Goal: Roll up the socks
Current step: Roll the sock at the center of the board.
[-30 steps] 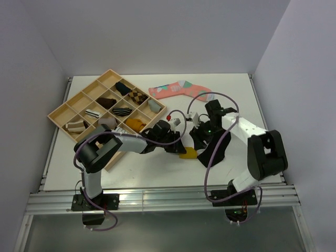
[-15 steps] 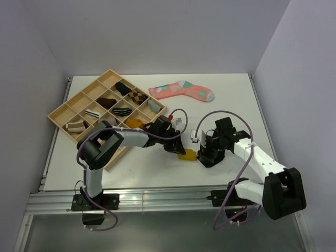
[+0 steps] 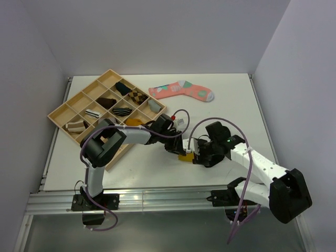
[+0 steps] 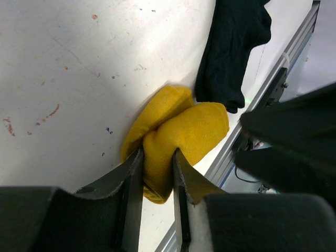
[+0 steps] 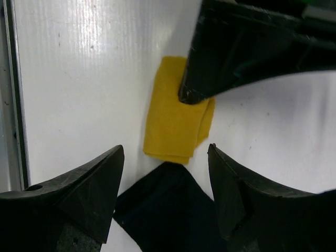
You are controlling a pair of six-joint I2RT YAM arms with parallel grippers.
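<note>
The mustard-yellow sock (image 4: 181,131) lies folded on the white table, and my left gripper (image 4: 157,176) is shut on its folded end. It also shows in the top view (image 3: 185,156) and in the right wrist view (image 5: 173,123). The black sock (image 4: 231,52) lies flat right beside it, touching its end, and shows in the right wrist view (image 5: 168,207). My right gripper (image 5: 165,181) is open and empty, low over the spot where the two socks meet. In the top view the right gripper (image 3: 196,154) covers most of the black sock, facing my left gripper (image 3: 178,148).
A wooden compartment tray (image 3: 80,92) with several small sock bundles stands at the back left. A pink patterned sock (image 3: 181,90) lies at the back middle. The metal rail at the table's front edge (image 3: 157,197) is close behind the socks.
My right arm has moved toward the table's front edge, bringing its open gripper beside the yellow sock. My left gripper has stayed shut on the yellow sock.
</note>
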